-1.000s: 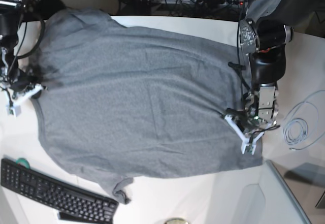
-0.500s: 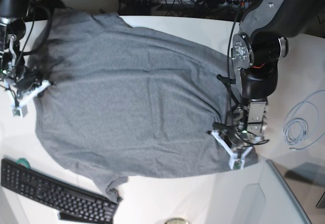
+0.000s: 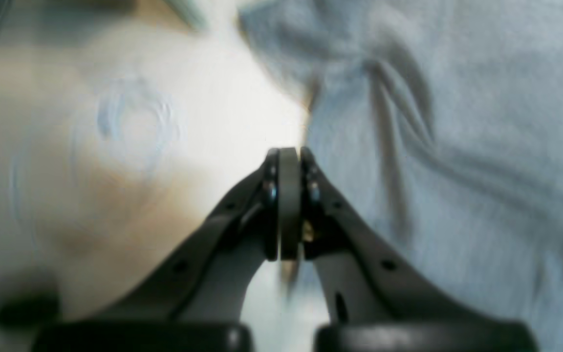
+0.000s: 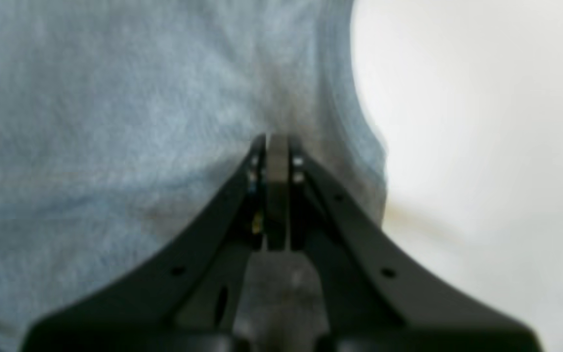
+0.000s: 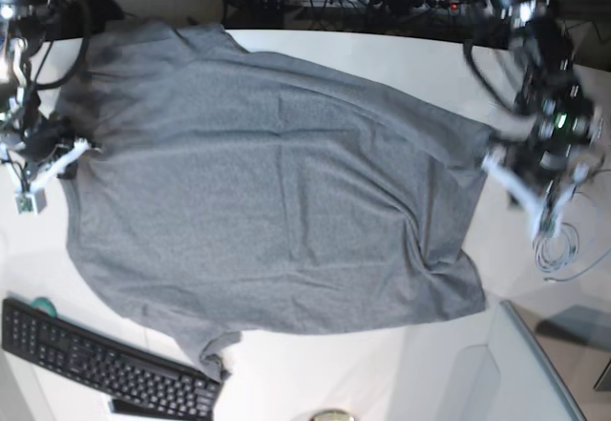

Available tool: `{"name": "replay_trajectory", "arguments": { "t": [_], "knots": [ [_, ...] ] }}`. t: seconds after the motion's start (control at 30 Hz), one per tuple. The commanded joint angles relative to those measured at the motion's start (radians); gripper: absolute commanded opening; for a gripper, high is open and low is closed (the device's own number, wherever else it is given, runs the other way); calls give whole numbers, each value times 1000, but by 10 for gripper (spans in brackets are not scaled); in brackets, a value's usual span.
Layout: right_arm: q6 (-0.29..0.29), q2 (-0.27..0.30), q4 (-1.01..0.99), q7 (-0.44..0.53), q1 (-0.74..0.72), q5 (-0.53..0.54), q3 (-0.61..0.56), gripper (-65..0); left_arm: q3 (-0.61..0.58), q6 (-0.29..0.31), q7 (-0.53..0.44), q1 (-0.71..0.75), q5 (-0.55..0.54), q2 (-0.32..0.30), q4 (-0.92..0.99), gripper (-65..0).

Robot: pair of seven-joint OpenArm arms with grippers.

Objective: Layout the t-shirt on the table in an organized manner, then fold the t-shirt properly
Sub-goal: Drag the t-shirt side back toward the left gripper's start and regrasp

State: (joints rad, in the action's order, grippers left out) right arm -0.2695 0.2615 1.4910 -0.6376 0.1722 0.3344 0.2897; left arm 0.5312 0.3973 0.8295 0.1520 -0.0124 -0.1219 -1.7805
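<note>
The grey t-shirt (image 5: 267, 192) lies spread across the white table (image 5: 382, 364), with a crease near its lower right corner. My left gripper (image 5: 523, 190) is blurred with motion and hovers just off the shirt's right edge. In the left wrist view this gripper (image 3: 289, 152) is shut with nothing visible between the jaws, the t-shirt (image 3: 457, 146) lying to its right. My right gripper (image 5: 57, 163) sits at the shirt's left edge. In the right wrist view it (image 4: 276, 139) is shut on the t-shirt (image 4: 115, 122), and creases run into its tips.
A black keyboard (image 5: 105, 368) lies at the lower left, close to the shirt's sleeve. A coiled pale cable (image 5: 558, 244) rests right of the left gripper. A grey box (image 5: 535, 373) fills the lower right corner. Cables and a power strip (image 5: 401, 1) line the back edge.
The left arm swung up and to the right, off the shirt's lower right corner. That corner stayed on the table with a new crease. The right gripper barely shifted.
</note>
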Motion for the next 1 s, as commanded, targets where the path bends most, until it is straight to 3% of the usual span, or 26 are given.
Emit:
{"name": "replay_trajectory", "arguments": {
  "t": [0.0, 0.1, 0.2, 0.3, 0.37, 0.5, 0.67, 0.83, 0.97],
  "knots": [
    [-9, 9, 53, 20, 14, 16, 4, -650, 57, -1, -19, 27, -56, -3, -25, -650],
    [-9, -9, 130, 22, 82, 16, 6, -650, 224, 1, -131, 134, -202, 11, 12, -650],
    [-9, -20, 173, 22, 131, 16, 13, -650, 255, 2, -309, 211, -303, -17, 126, -650],
    [-9, -38, 187, 22, 152, 16, 18, -650, 254, 2, -408, 237, -373, -28, 206, -372],
    [-9, -38, 187, 22, 158, 16, 16, -650, 254, 2, -411, 231, -401, -26, 247, -311],
    [-9, -52, 187, 22, 160, 16, 15, -650, 254, 9, -416, 180, -432, -23, 354, -304],
    [-9, -58, 187, 22, 161, 16, 18, -650, 254, 114, -410, 103, -426, -23, 457, -301],
    [-11, -58, 182, 22, 161, 16, 18, -650, 194, 131, -413, 90, -426, -26, 482, -291],
    [-11, -58, 182, 22, 160, 16, 18, -650, 131, 130, -414, 84, -426, -28, 506, -171]
  ]
}}
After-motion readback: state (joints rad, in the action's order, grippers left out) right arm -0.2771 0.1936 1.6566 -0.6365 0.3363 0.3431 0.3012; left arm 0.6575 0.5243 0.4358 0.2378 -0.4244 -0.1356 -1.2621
